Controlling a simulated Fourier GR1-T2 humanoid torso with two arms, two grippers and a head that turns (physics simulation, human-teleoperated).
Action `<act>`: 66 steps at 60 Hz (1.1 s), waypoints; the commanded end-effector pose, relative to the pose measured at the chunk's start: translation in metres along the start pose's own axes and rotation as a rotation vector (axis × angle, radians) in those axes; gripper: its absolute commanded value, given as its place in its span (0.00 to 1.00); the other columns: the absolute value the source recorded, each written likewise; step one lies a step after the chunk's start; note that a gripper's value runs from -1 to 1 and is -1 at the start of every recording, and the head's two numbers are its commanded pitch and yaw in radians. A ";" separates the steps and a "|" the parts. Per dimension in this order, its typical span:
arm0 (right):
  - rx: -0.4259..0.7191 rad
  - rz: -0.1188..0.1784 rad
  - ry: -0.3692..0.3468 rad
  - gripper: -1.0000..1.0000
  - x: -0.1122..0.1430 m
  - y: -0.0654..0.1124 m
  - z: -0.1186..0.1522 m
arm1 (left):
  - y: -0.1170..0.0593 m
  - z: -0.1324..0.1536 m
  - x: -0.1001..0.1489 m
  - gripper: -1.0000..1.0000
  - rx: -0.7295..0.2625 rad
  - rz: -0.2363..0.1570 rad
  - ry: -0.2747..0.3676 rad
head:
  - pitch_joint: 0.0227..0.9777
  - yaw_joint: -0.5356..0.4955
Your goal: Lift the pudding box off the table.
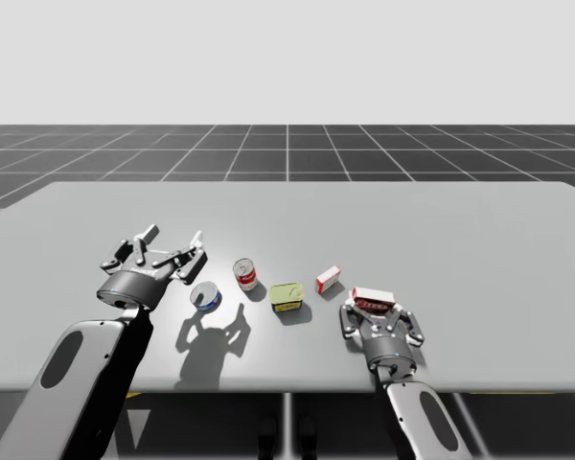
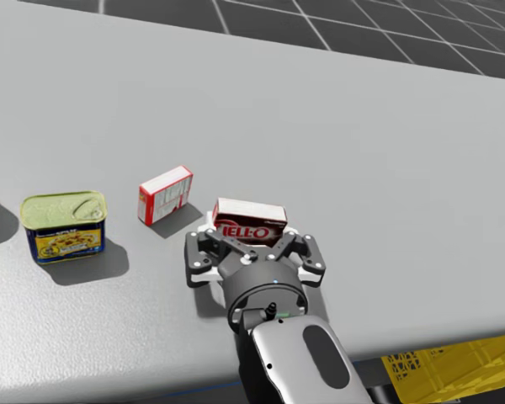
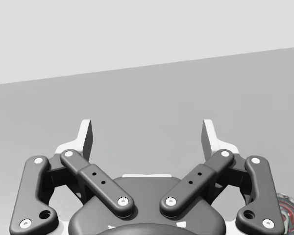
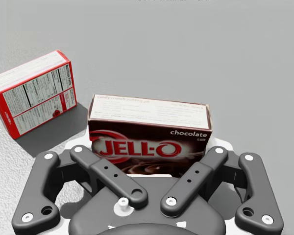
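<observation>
My right pincer [image 4: 147, 147] is closed on the brown pudding box [image 4: 149, 128], one white finger against each short end. The box stands on a long narrow side, with its broad front face toward my wrist. That face is dark brown with a red band carrying large white lettering, and a small white word sits near its right corner. The narrow top face is pale and covered in fine print. The linkage hides the box's underside, so I cannot tell whether it is clear of the grey desk [image 1: 460, 249].

Just beside the pudding box, to its left and slightly farther from me, a red-and-white box [image 4: 34, 98] stands apart from it. Its facing side has white panels of small black print framed in red.

Farther left of the pudding box is a rectangular tin [image 2: 64, 225] with a green lid and pull tab, wrapped in a blue and yellow label. Beyond the tin stands a red cylindrical can [image 1: 245, 275], and beyond that lies a flat round blue can [image 1: 206, 296].

My left pincer [image 1: 174, 235] is well to the left of the pudding box, its fingers spread wide with nothing between them.
</observation>
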 end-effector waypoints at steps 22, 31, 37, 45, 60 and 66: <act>-0.044 -0.017 0.015 1.00 -0.009 -0.002 0.000 | -0.002 0.000 -0.001 0.00 -0.005 -0.008 0.002 | 0.51 0.14; -0.042 -0.024 0.006 1.00 -0.008 -0.002 0.000 | -0.002 0.000 -0.001 0.00 -0.005 -0.010 0.002 | 0.44 0.14; -0.037 -0.036 -0.003 1.00 -0.006 -0.003 0.001 | -0.002 0.000 -0.002 0.00 -0.006 -0.009 0.002 | 0.43 0.15; -0.033 -0.011 -0.038 1.00 0.001 -0.004 0.004 | -0.002 0.000 -0.001 0.00 -0.005 -0.007 0.001 | 0.42 0.15; -0.019 0.015 -0.130 1.00 0.042 -0.008 0.012 | -0.001 0.000 -0.001 0.00 -0.003 -0.004 0.002 | 0.42 0.14; -0.029 0.021 -0.184 1.00 0.061 -0.011 0.013 | -0.001 0.000 -0.001 0.00 -0.002 -0.004 0.001 | 0.42 0.14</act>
